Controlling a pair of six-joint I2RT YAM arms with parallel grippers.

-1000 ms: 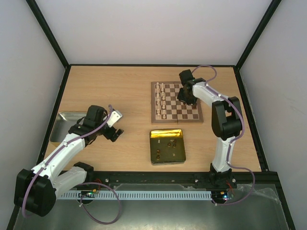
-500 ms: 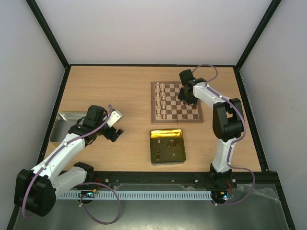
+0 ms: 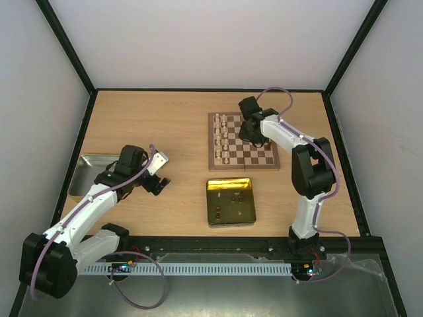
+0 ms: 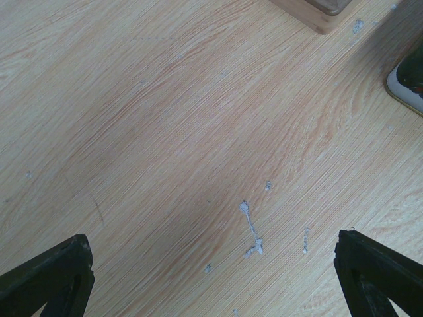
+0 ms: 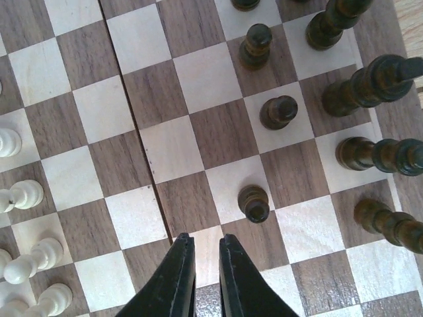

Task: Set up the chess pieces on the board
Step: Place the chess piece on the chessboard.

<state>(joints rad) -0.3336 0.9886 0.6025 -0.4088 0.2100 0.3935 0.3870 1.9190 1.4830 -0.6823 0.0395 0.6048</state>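
The board point(image 3: 244, 166) with its chess pieces point(image 3: 224, 139) is set a little right of the table's point(image 3: 165, 125) middle, toward the back. The left gripper point(image 4: 211, 238) is spread wide. The right gripper point(image 5: 201, 277), pinched nearly together and empty, is best lifted straight, clear of the dark pawn point(image 5: 254, 201).

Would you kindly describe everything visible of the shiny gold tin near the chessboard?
The gold tin is a shallow square box with rounded corners and a mirror-bright metallic finish. It lies flat and open on the wooden table, just nearer the arms than the board, with a gap between them. A few tiny chess pieces lie inside.
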